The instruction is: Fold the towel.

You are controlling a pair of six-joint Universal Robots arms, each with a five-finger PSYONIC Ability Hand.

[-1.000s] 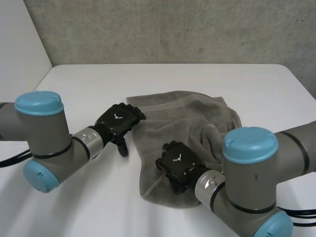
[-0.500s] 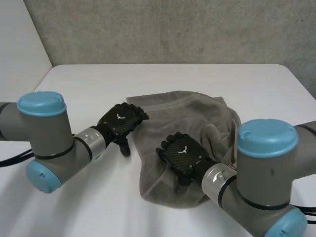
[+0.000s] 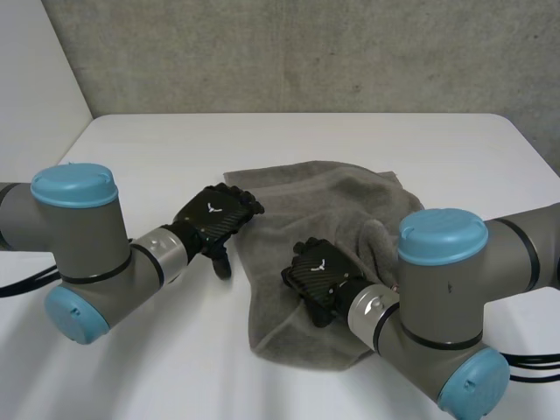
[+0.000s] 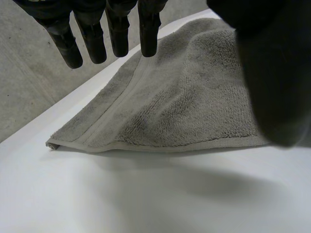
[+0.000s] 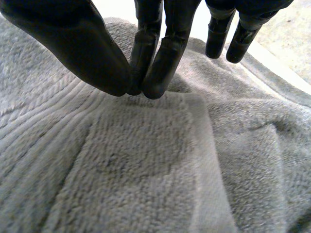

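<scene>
On the white table in the head view, the grey towel lies rumpled in the middle, its right side bunched into folds, so the fold is not yet made. The left hand sits at the towel's left edge near the far corner, and the right hand rests on the towel's middle. That looks like one hand placed to mind the border while the other lifts a layer. From above I can't read either grasp. The left wrist view settles the first: its fingers hang straight and slightly spread over the banded hem, the thumb well apart from them, nothing held. The corner below lies flat on the table. The right wrist view shows what the head view hides: the right thumb and two fingers are pressed tip to tip right at the edge of a folded layer. They appear to nip a bit of towel, though the cloth between them is hard to make out. The remaining fingers stand straight, clear of the pile.
</scene>
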